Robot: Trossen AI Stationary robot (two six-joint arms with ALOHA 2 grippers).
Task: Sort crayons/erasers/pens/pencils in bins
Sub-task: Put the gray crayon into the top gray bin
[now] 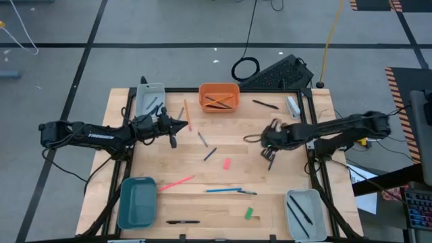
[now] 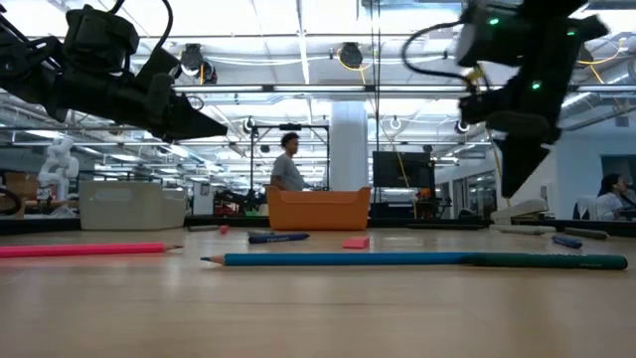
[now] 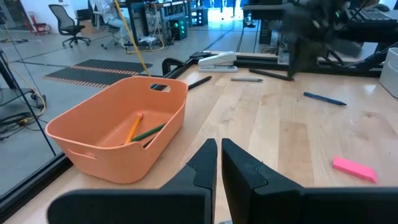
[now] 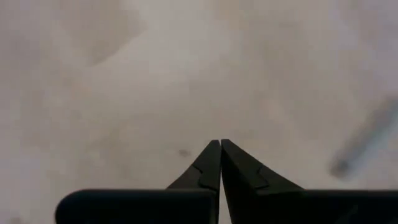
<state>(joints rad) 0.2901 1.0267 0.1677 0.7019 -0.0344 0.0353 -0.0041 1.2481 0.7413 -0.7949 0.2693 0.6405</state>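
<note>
Bare table between scattered pencils

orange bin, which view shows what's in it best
The left wrist view: the orange bin sits close, with pencils inside. The high view shows it small at the table's far edge; the low view shows only its side; the right wrist view misses it.

Around my wooden table lies a grey floor crossed by dark tape lines. Beyond the table's far edge a black panel sits beside a coiled black cable. Behind the table stands a white pillar under bright ceiling lights, a person left of it, an office chair farther off
</note>
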